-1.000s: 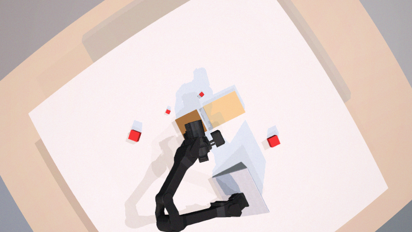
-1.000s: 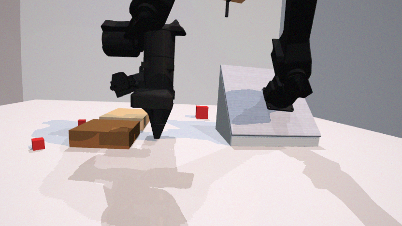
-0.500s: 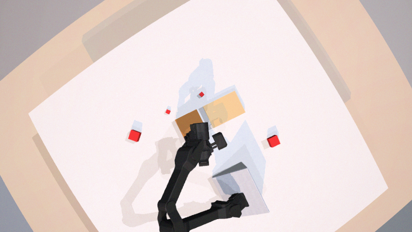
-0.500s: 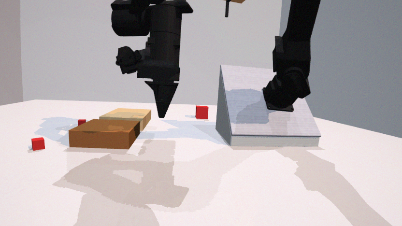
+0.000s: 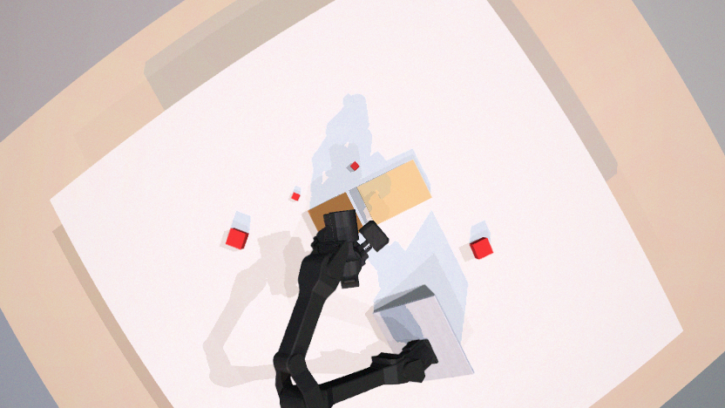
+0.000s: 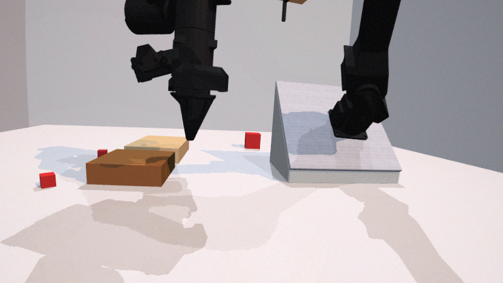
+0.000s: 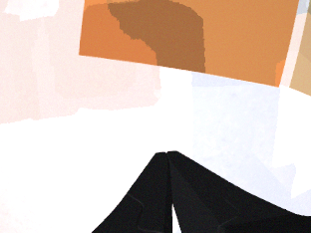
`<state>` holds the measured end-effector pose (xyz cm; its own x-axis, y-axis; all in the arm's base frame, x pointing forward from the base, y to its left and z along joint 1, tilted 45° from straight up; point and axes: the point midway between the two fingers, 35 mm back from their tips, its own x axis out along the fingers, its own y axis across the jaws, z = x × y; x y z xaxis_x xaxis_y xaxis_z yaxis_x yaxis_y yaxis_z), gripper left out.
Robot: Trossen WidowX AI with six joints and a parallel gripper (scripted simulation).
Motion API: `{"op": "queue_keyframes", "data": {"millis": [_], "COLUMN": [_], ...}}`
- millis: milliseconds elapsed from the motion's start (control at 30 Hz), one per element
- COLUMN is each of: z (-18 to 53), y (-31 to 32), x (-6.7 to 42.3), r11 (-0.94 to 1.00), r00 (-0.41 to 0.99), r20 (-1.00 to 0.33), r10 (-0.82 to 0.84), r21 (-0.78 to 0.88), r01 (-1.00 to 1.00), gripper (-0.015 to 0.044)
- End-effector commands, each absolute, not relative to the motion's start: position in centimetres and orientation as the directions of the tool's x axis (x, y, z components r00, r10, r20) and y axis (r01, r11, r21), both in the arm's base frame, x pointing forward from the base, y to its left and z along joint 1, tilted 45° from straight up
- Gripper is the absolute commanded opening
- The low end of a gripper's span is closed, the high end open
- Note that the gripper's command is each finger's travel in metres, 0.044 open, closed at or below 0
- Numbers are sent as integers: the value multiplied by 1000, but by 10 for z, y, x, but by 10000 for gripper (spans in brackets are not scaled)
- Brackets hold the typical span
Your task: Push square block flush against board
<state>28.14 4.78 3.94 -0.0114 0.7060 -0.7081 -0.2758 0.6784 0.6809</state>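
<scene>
The dark brown square block [image 5: 327, 207] [image 6: 128, 168] [image 7: 193, 15] lies at one end of the light tan board [image 5: 397, 190] [image 6: 159, 142] [image 7: 303, 61]. A thin pale strip shows between them from above, so I cannot tell whether they touch. My gripper [image 5: 340, 226] [image 6: 190, 137] [image 7: 166, 162] is shut on nothing. Its tip hangs a little above the table, off the side of the block that faces the arm, with bare white table between tip and block in the wrist view.
A grey wedge [image 5: 430, 324] [image 6: 334, 151] carrying the arm's base stands to the right of the parts. Small red cubes [image 5: 237, 238] [image 5: 481, 248] [image 5: 295, 196] [image 5: 354, 166] [image 6: 47, 179] [image 6: 252, 140] lie scattered around the block and board.
</scene>
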Motion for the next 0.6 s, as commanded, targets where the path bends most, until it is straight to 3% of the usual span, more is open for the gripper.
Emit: {"op": "queue_keyframes", "data": {"millis": [0, 567], "z": [44, 67], "y": [53, 73], "x": [291, 329], "r11": [638, 365], "r00": [-18, -19], "r20": [-705, -706], "r10": [709, 708], "r21": [652, 389], "r01": [-410, -846], "gripper": [0, 0]}}
